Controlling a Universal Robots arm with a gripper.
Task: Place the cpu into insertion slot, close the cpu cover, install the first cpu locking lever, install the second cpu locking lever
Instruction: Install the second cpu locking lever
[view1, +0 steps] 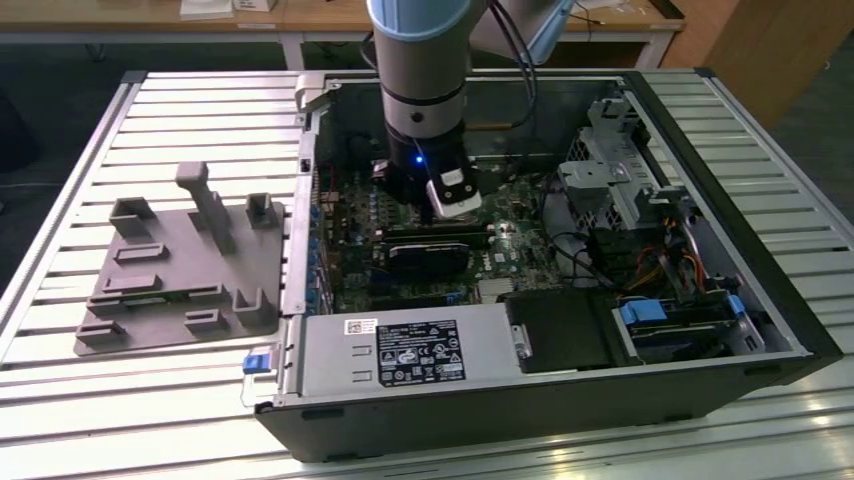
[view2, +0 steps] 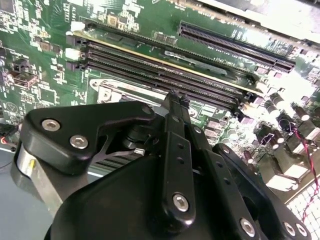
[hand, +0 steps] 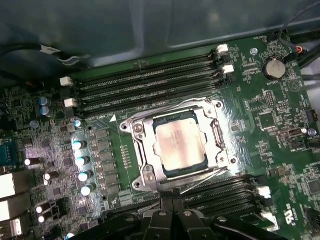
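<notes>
One cpu (hand: 179, 144), one cover (hand: 216, 134), perhaps two levers (hand: 200, 181).

Insertion slot (hand: 177, 145) open from above; memory slots (hand: 145, 82) flank two sides, capacitors (hand: 82, 160) third.

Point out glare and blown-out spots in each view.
First wrist view: glare on the cpu top and the board beside the cpu cover. Second wrist view: the board washes out past the long slots. Exterior view: the table slats shine; the case interior is dim.

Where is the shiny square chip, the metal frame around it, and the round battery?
cpu (hand: 179, 146): first wrist view, middle of its metal top.
cpu cover (hand: 141, 150): first wrist view, frame's side bar.
round battery (hand: 275, 67): first wrist view, its face.
</notes>
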